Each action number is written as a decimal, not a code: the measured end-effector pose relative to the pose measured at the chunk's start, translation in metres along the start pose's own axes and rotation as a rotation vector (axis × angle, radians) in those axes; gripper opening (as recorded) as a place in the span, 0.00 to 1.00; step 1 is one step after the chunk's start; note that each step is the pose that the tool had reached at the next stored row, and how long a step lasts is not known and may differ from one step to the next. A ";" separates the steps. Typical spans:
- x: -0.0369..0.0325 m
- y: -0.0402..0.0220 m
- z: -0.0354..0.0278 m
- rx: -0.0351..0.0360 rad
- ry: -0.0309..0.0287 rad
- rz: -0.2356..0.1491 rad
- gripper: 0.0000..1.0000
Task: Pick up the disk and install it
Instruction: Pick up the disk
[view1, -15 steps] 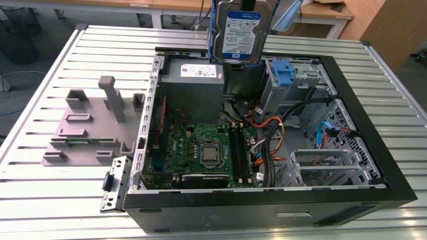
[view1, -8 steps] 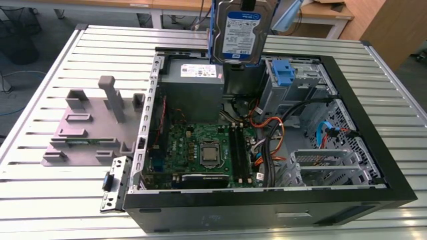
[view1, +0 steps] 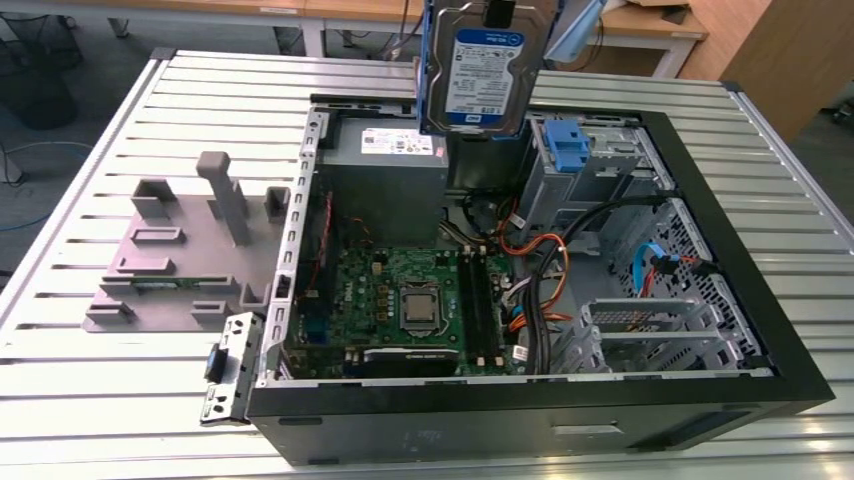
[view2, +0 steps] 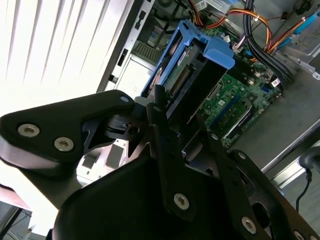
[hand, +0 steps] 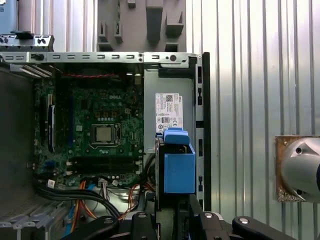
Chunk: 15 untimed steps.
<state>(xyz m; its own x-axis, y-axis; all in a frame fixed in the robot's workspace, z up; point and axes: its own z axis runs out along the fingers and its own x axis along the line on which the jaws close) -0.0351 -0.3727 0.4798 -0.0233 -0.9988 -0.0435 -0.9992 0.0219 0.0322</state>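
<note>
- Disk (view1: 483, 72): silver drive with a white-and-blue label, in a blue plastic carrier; held on edge in the air above the computer case (view1: 467, 435), over the end of the case that holds the power supply; label faces the exterior view
- Disk, both wrist views (view2: 192, 80) (hand: 179, 172): seen end-on, with the blue carrier tab pointing toward the open interior of the case
- Gripper (view2: 180, 110): black fingers clenched on the disk, one on each flat side; it hangs above the case
- Computer case: black tower on its side, side panel off, interior exposed
- Motherboard (view1: 400, 290): green board on the floor of the case, processor socket near its middle
- Power supply (view1: 387, 170): grey box with a white sticker, inside the case at its far end in the exterior view
- Blue bracket (view1: 567, 150): bare plastic, no drive in it, in the drive cage inside the case
- Cables (view1: 547, 260): orange and black bundles, inside the case between the motherboard and the drive cage
- Grey fixture (view1: 187, 250): moulded block with upright posts, outside the case, on the exterior view's left
- Slatted metal table (view1: 107, 400): beneath the case and the fixture
</note>
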 end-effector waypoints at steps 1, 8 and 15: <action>0.0015 -0.0001 0.0000 0.0000 -0.0001 0.000 0.35; 0.0091 -0.0008 -0.0004 0.0000 -0.0001 0.000 0.35; 0.0113 -0.0010 -0.0005 0.0000 -0.0001 0.000 0.35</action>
<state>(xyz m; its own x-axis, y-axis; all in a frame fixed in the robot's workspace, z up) -0.0344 -0.3840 0.4797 -0.0233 -0.9988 -0.0436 -0.9992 0.0219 0.0322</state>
